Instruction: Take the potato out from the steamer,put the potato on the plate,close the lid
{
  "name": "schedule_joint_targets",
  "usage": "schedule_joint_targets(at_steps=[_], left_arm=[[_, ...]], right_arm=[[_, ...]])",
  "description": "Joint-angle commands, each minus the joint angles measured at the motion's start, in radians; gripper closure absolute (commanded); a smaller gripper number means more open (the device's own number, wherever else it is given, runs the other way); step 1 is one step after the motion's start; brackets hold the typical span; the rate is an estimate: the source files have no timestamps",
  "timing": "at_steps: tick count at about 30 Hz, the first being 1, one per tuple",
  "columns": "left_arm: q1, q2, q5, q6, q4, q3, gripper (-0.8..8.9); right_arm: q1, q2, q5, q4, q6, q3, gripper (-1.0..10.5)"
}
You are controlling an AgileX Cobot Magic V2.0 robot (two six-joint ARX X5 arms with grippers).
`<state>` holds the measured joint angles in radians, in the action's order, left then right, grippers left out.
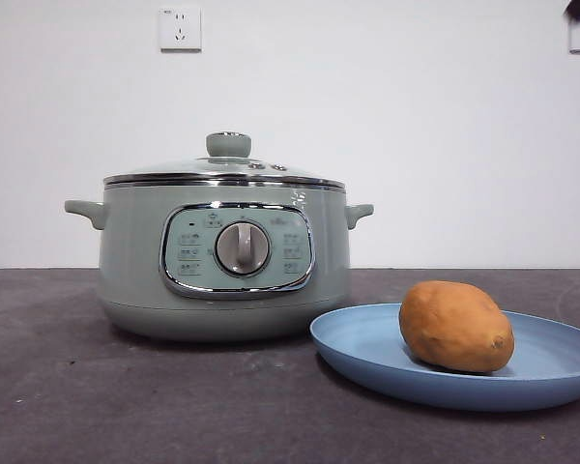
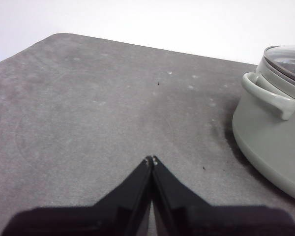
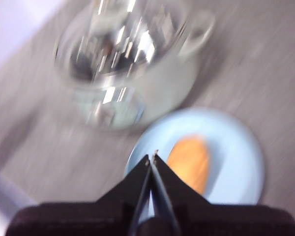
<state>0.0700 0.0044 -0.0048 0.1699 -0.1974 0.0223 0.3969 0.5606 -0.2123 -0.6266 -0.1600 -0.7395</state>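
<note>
All three steps are judged complete: the potato [image 1: 455,326] is seen lying on the plate [image 1: 367,350], and the lid [image 1: 227,166] is seated on the steamer [image 1: 135,280]. No further handling appears called for beyond withdrawal of the arms. The right gripper [image 3: 152,156] is held high above the plate's near rim, jaws pressed together and empty, the potato just beyond its tips. The left gripper [image 2: 151,160], likewise closed on nothing, is held over bare tabletop [image 2: 88,108], apart from the steamer's handle [image 2: 270,94].

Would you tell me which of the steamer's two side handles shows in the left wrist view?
The handle away from the plate, on the bare-table side.
</note>
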Motion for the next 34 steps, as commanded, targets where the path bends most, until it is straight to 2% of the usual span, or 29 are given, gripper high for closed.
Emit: schedule_joint_targets(at_steps=[1, 6, 12, 18, 23, 34], left_arm=[[0.003, -0.003, 0.008, 0.011, -0.01, -0.011, 8.17], [0.003, -0.003, 0.008, 0.011, -0.01, -0.011, 8.17], [0.003, -0.003, 0.008, 0.011, -0.01, -0.011, 8.17], [0.003, -0.003, 0.008, 0.011, -0.01, -0.011, 8.17], [0.003, -0.003, 0.008, 0.011, -0.01, -0.011, 8.17], [0.003, -0.003, 0.008, 0.011, -0.01, -0.011, 8.17]], right_arm=[[-0.098, -0.061, 0.005, 0.053, 0.023, 0.036, 9.5], [-0.27, -0.192, 0.009, 0.227, 0.06, 0.157, 9.5], [-0.365, -0.354, 0.01, 0.428, 0.061, 0.37, 9.5], [-0.376, -0.465, 0.012, 0.544, 0.055, 0.567, 9.5], [-0.376, -0.526, 0.012, 0.551, 0.052, 0.67, 9.5], [-0.376, -0.56, 0.012, 0.488, 0.046, 0.732, 9.5]])
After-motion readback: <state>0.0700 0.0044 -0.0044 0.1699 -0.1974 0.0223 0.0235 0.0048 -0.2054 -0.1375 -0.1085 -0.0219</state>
